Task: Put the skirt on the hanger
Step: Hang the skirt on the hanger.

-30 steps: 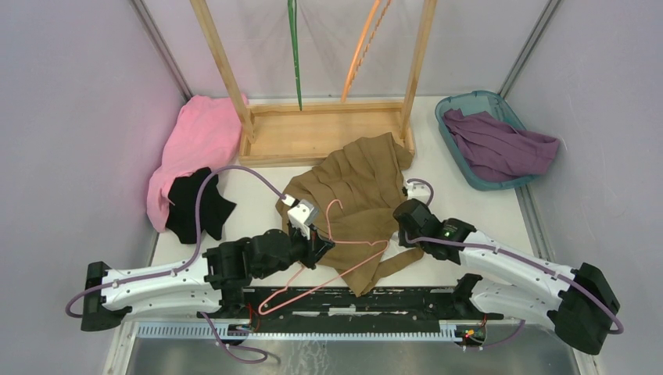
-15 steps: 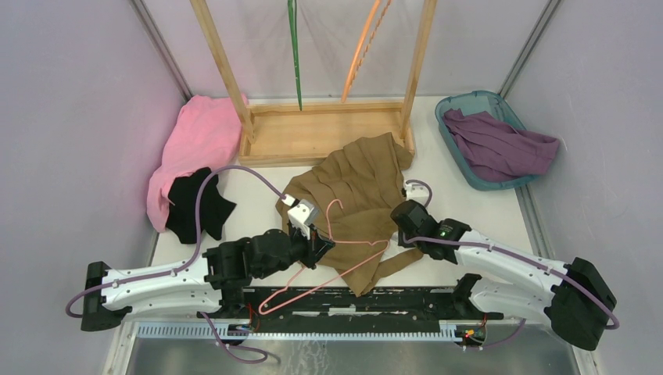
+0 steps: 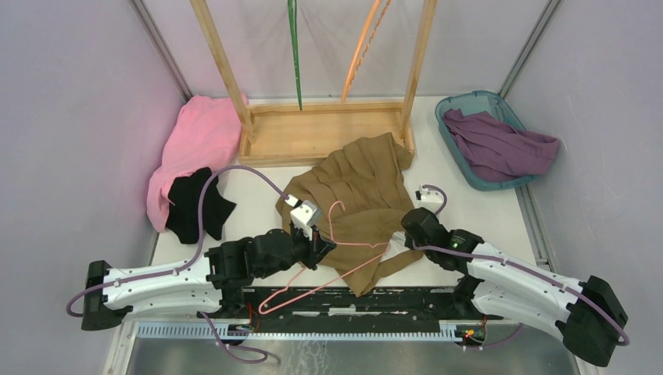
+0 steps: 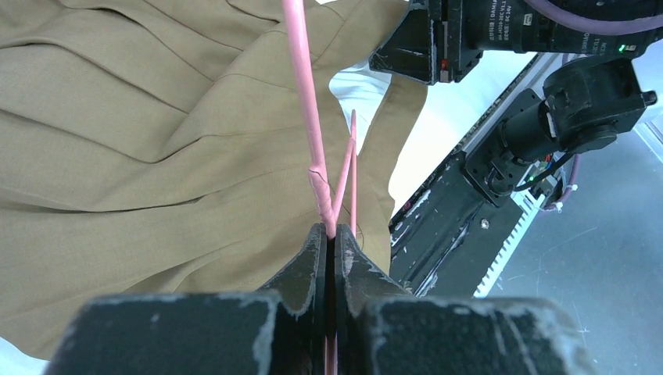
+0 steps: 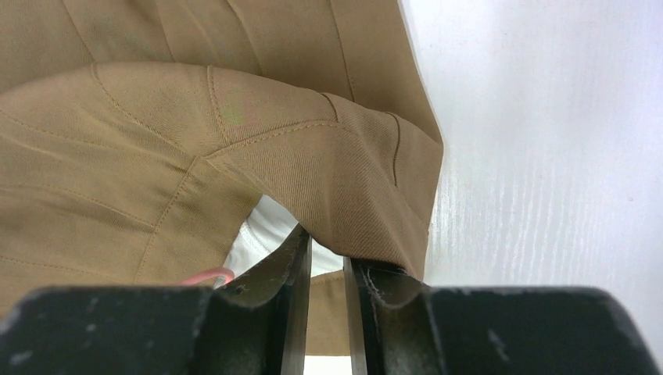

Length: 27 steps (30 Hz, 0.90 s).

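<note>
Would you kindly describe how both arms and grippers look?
The left arm and right arm have white links, black joints and purple cables. The left gripper and right gripper are black, with scuffed fingers. The right arm carries a green light.

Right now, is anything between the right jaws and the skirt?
Nothing visible does. The right gripper is at the skirt, its edge fold touching the jaws' tips. The pink hanger, clamped by the left gripper, lies off to one side.

left hand pinched shut; right hand jaws narrowly apart; both arms extended.
</note>
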Tool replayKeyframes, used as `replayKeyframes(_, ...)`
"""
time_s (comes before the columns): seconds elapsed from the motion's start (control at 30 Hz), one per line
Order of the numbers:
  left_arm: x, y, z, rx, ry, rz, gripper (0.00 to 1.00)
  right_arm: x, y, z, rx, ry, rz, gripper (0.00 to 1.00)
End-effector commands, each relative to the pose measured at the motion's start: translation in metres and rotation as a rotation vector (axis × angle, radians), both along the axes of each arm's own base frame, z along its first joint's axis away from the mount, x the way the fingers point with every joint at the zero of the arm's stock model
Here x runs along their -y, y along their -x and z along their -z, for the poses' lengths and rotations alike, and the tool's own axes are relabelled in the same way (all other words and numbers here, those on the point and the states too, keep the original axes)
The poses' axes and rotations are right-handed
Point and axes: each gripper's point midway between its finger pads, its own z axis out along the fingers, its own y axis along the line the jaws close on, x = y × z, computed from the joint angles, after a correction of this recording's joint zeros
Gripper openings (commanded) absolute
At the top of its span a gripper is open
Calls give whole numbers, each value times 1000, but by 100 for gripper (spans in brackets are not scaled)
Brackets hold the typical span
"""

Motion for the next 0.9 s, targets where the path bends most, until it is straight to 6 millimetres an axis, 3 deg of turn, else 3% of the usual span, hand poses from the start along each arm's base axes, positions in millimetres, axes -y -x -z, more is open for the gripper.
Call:
replayKeyframes(0.0, 8, -4, -32, 53, 63, 12, 3, -7, -11, -2, 39, -42, 27, 25)
replayKeyframes(0.33, 8, -4, -33, 54, 66, 12, 3, -16, -15, -5, 45, -69, 21, 23)
replayKeyframes(0.7, 9, -4, -33, 57, 61, 15, 3, -8, -15, 7, 22, -13, 49, 24)
replayKeyframes(0.77, 9, -5, -33, 57, 62, 12, 3, -9, -16, 7, 25, -17, 48, 22)
replayKeyframes(0.87, 9, -6, -34, 65, 66, 9, 3, -11, -17, 0, 41, -26, 38, 10)
